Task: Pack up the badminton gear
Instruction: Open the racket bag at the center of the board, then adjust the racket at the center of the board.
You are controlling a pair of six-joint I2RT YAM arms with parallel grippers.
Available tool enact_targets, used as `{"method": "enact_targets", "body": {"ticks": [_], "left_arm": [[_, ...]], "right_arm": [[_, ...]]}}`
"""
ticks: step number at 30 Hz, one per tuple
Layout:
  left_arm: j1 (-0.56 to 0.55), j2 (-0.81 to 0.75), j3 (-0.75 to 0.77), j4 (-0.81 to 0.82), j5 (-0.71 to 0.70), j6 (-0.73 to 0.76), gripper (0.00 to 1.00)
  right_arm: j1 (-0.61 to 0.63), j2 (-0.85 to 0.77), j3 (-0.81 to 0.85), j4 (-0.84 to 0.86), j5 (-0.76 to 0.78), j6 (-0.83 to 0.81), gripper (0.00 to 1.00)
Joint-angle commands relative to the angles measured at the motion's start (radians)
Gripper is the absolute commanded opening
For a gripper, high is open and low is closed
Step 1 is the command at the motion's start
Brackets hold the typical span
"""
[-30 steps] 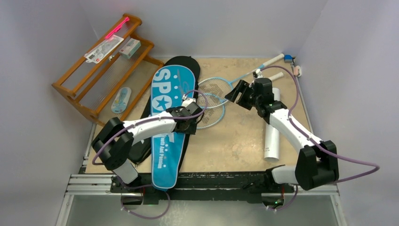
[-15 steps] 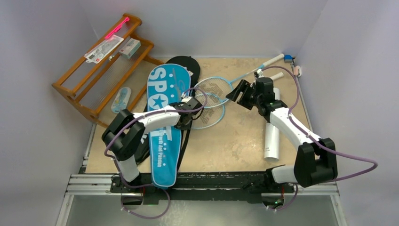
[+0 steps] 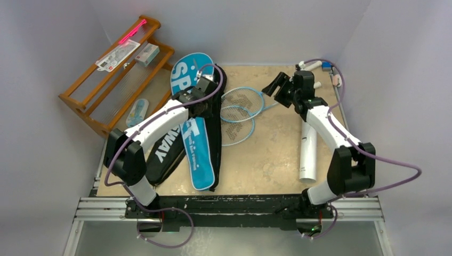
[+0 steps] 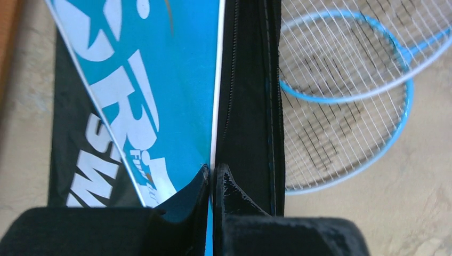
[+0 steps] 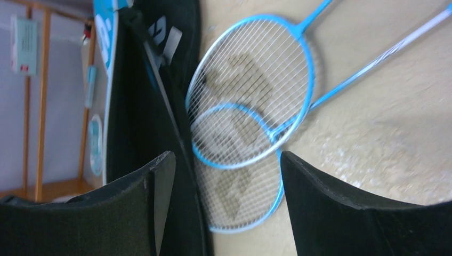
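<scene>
The blue "SPORT" cover [image 3: 200, 154] is smooth synthetic cloth with a faint sheen, and its white lettering is printed flat. Its zip band [image 4: 250, 106] is matt black woven fabric with a fine line of zip teeth. The black "CROSSWAY" cover [image 3: 162, 152] is matt cloth too. The rackets [image 3: 242, 109], at twelve o'clock on the table, have glossy light-blue painted frames and thin white strings. The tabletop [image 3: 266, 160] looks like mottled beige stone, matt and slightly rough. The white tube [image 3: 308, 154], at three o'clock, is smooth and dull; whether it is plastic or card I cannot tell. The wooden rack [image 3: 69, 100], at ten o'clock, is varnished with a warm shine. The right gripper [image 5: 226, 154] has matt black plastic fingers [image 5: 341, 213] with smooth edges.
</scene>
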Motion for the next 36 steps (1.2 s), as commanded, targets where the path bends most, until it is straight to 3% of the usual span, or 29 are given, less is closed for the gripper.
{"method": "enact_targets", "body": {"ticks": [1,7,11,30,36], "left_arm": [[0.037,0.023,0.06,0.033,-0.073,0.088,0.0],[0.039,-0.006,-0.029,0.107,-0.104,0.115,0.0],[0.04,-0.066,-0.103,0.16,-0.118,0.147,0.0],[0.037,-0.141,-0.12,0.153,-0.112,0.162,0.0],[0.038,-0.142,-0.116,0.146,-0.095,0.163,0.0]], "right_arm": [[-0.06,0.1,0.113,-0.016,0.107,0.032,0.74],[-0.086,0.253,0.232,-0.047,0.281,0.09,0.61],[-0.098,0.395,0.339,-0.107,0.343,0.147,0.6],[-0.107,0.841,0.682,-0.041,0.31,0.284,0.62],[-0.109,0.939,0.802,-0.118,0.325,0.358,0.58]]}}
